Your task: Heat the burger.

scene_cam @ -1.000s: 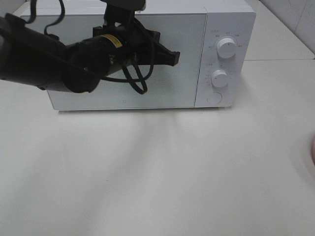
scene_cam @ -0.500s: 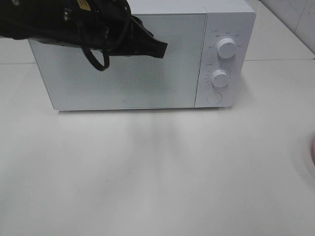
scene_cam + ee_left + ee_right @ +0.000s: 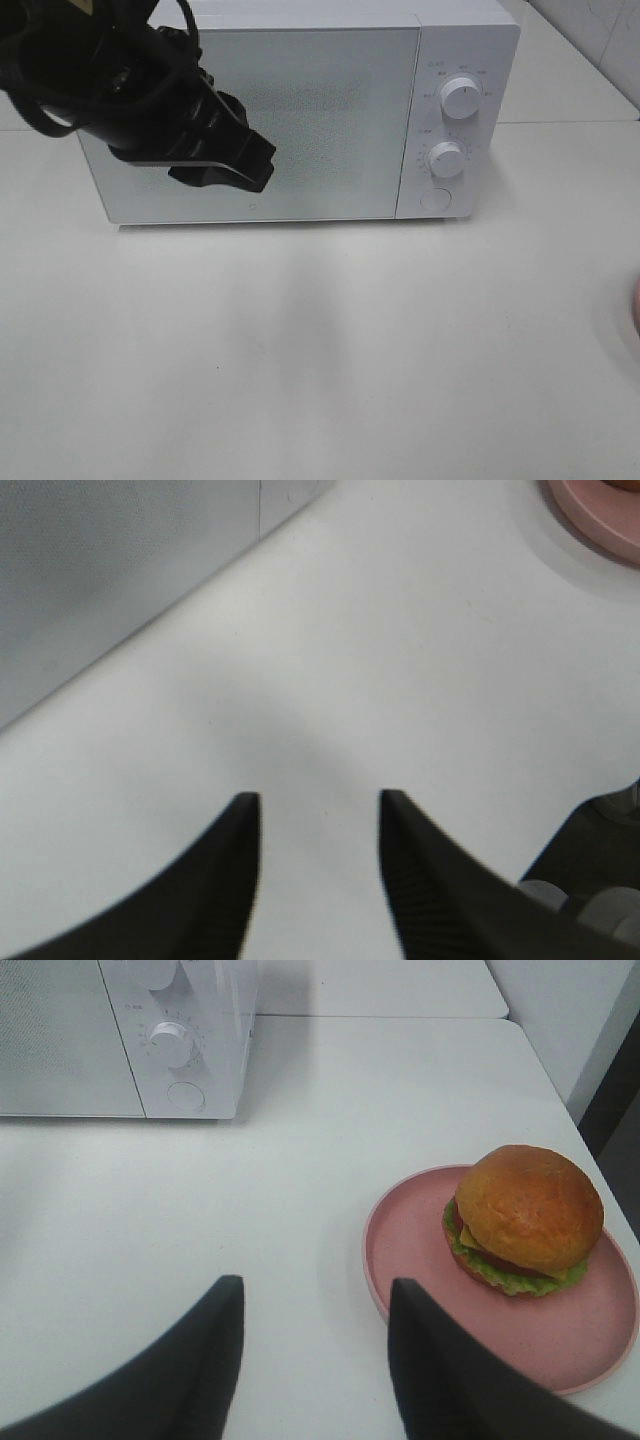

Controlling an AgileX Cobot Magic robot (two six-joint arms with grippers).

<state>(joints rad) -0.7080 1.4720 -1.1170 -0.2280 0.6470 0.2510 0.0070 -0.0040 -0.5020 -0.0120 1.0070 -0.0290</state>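
Left gripper [image 3: 318, 805] hangs with its two dark fingers [image 3: 232, 880] parted by a narrow gap and nothing between them, only bare white table [image 3: 330, 350] showing through. Seen from the high camera, the left arm [image 3: 90, 80] fills the 10 o'clock corner of the view, and its black gripper crosses the front of the microwave [image 3: 300, 110], whose door [image 3: 330, 110] is shut. Right gripper [image 3: 312, 1305] is parted about as far and also empty, poised over the table with the plate at its 3 o'clock in the wrist view.

The microwave, white and boxy, stands at 12 o'clock on the table in the high view. Its control panel sits on the right side, with an upper knob [image 3: 460, 98], a lower knob [image 3: 446, 159] and a round button [image 3: 436, 199] stacked down it.

A salmon-pink plate [image 3: 420, 1260] lies on the table well apart from the microwave; in the high view only a sliver of its rim [image 3: 636, 300] shows at the 3 o'clock edge. The burger [image 3: 525, 1220] rests on the plate, its domed orange-brown bun over green lettuce, set toward the plate's far side from the right wrist camera. Neither gripper touches the burger or the plate.
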